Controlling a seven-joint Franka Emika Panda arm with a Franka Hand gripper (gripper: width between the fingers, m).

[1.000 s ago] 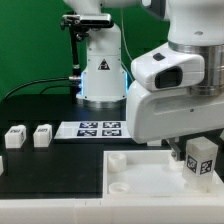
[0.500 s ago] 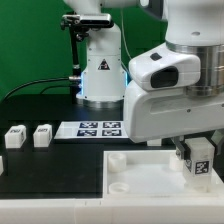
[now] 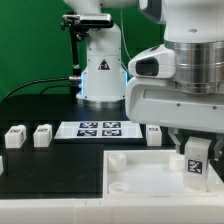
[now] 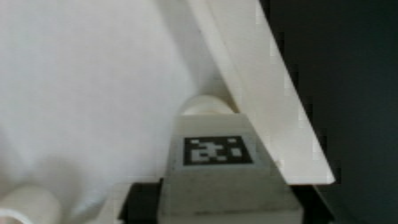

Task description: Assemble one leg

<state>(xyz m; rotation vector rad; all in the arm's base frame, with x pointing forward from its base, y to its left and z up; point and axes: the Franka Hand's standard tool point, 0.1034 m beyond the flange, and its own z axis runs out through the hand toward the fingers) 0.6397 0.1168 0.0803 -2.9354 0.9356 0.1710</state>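
My gripper [image 3: 197,166] is shut on a leg [image 3: 196,158], a small white block with a black-and-white tag, and holds it upright over the near right part of the large flat white board [image 3: 140,172]. In the wrist view the leg [image 4: 217,150] stands between my dark fingers [image 4: 146,203], its tip close to the board's raised edge [image 4: 249,90]. My gripper [image 4: 217,208] grips the leg's upper body. Whether the leg touches the board is hidden.
Two more legs [image 3: 14,137] [image 3: 42,134] stand at the exterior view's left, and a third [image 3: 153,134] behind the board. The marker board [image 3: 98,129] lies in the middle. The robot base [image 3: 100,70] stands at the back. Round sockets [image 3: 118,158] show on the board.
The gripper has turned in place, uncovering the third leg behind the board. The held leg stays in the gripper and has turned with it.
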